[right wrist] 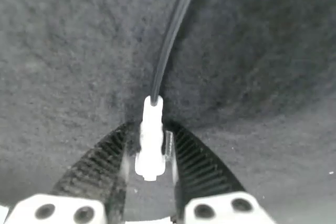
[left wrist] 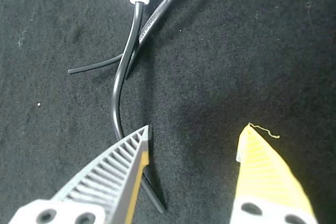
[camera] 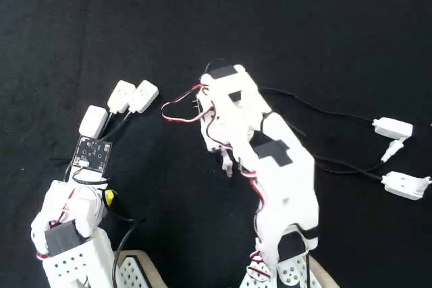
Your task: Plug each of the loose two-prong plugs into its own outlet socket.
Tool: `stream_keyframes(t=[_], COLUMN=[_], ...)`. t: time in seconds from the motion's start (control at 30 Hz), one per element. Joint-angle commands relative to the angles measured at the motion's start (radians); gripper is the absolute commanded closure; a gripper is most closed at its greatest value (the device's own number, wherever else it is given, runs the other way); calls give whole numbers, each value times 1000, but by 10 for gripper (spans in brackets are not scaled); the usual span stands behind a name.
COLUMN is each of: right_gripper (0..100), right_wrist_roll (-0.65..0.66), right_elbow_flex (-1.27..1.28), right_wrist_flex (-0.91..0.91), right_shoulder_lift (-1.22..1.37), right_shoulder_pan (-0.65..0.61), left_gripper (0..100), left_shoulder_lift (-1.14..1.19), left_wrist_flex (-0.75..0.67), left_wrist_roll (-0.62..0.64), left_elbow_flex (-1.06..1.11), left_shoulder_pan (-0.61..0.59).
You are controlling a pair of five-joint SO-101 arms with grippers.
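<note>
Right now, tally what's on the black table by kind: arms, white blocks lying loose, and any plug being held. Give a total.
Arms: 2
White blocks lying on the table: 5
Plug in the right hand: 1
Total: 8

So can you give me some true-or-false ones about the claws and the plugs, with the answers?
1. The right claw is squeezing a white plug. True.
2. The left claw is shut tight. False: it is open, with a black cable running past one finger.
3. The table is red. False: it is black.
4. Three white pieces lie close together on the table. True.
</note>
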Motion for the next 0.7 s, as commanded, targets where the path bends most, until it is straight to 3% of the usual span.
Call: stream_keyframes(t=[0.0, 0.37, 0.5, 0.67], right_gripper=[983, 986, 986, 986], right_wrist_roll=[5, 5, 5, 5], right_elbow_flex=[-147, -188, -111, 162], right_wrist_flex=[97, 127, 97, -87], right_shoulder_lift=[114, 133, 10, -265], right_shoulder_pan=[-12, -12, -9, -21], left_gripper=[733, 733, 733, 733], left_shoulder_lift=[-6, -6, -6, -6], left_wrist_flex=[-8, -8, -8, -9], left_wrist_roll=[3, 3, 3, 3], left_elbow_flex=[-4, -4, -4, -4], left_shoulder_pan=[-5, -5, -5, -5])
